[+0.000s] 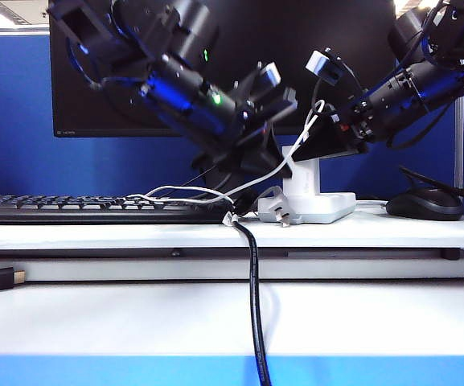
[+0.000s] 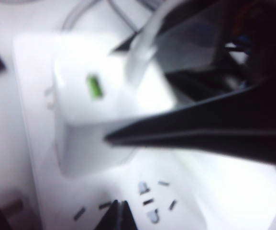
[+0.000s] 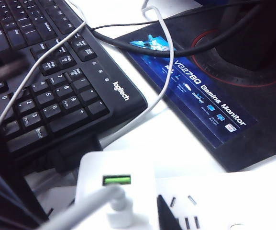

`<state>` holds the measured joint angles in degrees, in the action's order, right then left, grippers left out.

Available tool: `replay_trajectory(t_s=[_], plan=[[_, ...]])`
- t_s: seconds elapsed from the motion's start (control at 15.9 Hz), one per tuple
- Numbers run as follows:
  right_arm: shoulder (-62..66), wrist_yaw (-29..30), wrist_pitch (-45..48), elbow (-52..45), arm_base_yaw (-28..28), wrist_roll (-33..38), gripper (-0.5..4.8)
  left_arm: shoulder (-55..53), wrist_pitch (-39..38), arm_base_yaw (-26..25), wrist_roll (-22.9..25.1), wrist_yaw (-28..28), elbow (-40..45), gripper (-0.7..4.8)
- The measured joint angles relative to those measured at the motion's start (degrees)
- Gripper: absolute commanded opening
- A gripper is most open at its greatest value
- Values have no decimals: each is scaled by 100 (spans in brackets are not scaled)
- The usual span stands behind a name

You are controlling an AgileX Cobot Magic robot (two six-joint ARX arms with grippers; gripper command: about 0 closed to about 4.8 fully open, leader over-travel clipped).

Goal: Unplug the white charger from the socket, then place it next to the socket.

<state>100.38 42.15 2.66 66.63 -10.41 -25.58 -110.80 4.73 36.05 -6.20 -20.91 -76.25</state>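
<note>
White desk: boxy smooth white charger (image 1: 305, 175) (upright), both tools (image 1: 284, 141) beside.

Counted near two grippers, left (image 1: 276, 173) and right (image 1: 328, 153): one white charger (image 1: 302, 175), one socket (image 1: 322, 207), one loose grey plug (image 1: 277, 208), one keyboard (image 1: 95, 209), one mouse (image 1: 424, 204), one monitor (image 1: 240, 32), one thick black cable (image 1: 254, 289).

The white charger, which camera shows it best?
The exterior view: the white charger stands upright in the socket, left gripper and right gripper close above it. The left wrist view is blurred, a jaw crossing it. The right wrist view shows only its top.
</note>
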Motion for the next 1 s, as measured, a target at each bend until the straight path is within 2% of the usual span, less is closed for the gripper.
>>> replay_trajectory(t_s=[0.19,0.44,0.5,0.63,0.75,0.82,1.0], plan=[[0,4,2,0,-2,0,139,-160,-116,0,-444,2,-72,-5],[0,9,0,0,-4,-24,137,-177,-111,0,-745,4,-74,-5],[0,9,4,0,-4,-22,133,-188,-107,-2,-785,4,-74,-5],[20,127,157,-20,0,422,125,-216,-101,-2,-807,4,-83,-5],[31,260,243,-46,7,304,124,-225,-118,-2,-807,4,-83,-5],[31,271,245,-46,4,192,89,-225,-122,-2,-807,4,-83,-5],[31,267,280,-50,-17,404,90,-225,-142,-4,-807,4,-83,-5]])
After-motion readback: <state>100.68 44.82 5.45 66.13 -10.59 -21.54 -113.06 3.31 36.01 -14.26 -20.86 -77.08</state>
